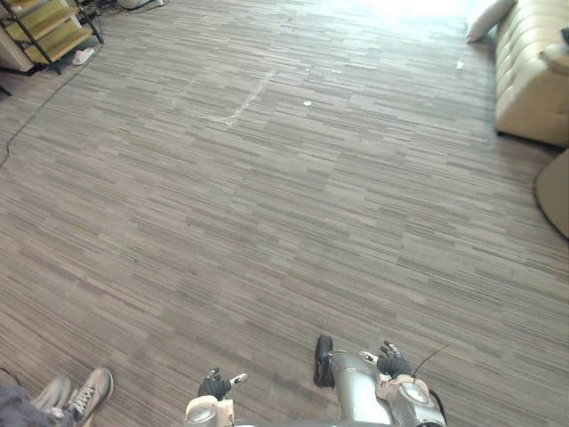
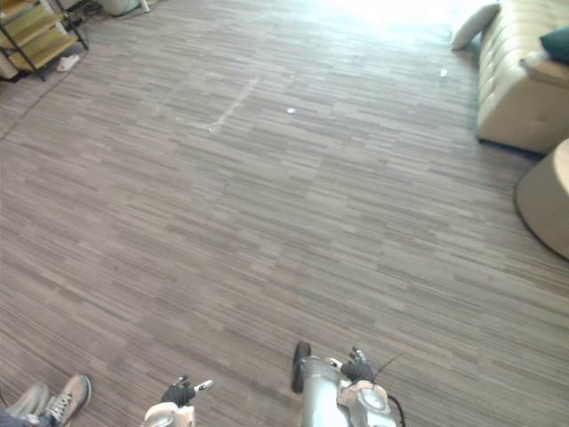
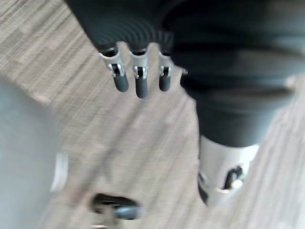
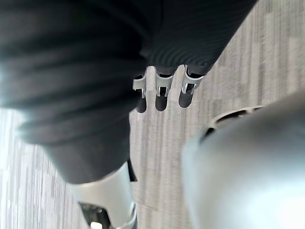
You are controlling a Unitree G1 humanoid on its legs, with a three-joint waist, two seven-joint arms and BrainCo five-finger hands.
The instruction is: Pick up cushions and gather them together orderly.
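Observation:
A pale cushion (image 1: pixel 487 20) lies on the floor at the far right, leaning against the end of a beige sofa (image 1: pixel 533 80). A dark teal cushion (image 2: pixel 553 40) rests on the sofa seat. Both hands hang low by my sides, far from the cushions. My left hand (image 3: pixel 137 78) has straight, relaxed fingers over bare floor and holds nothing. My right hand (image 4: pixel 161 90) is the same, its fingers straight and empty. In the eye views both hands sit at the bottom edge, the left hand (image 1: pixel 213 385) and the right hand (image 1: pixel 392 363).
Grey striped floor stretches ahead. A round beige table (image 2: pixel 544 200) stands at the right edge in front of the sofa. A yellow shelf (image 1: pixel 44 27) and a white shoe (image 1: pixel 82 56) are at the far left. A person's shoes (image 1: pixel 78 395) stand close at my lower left.

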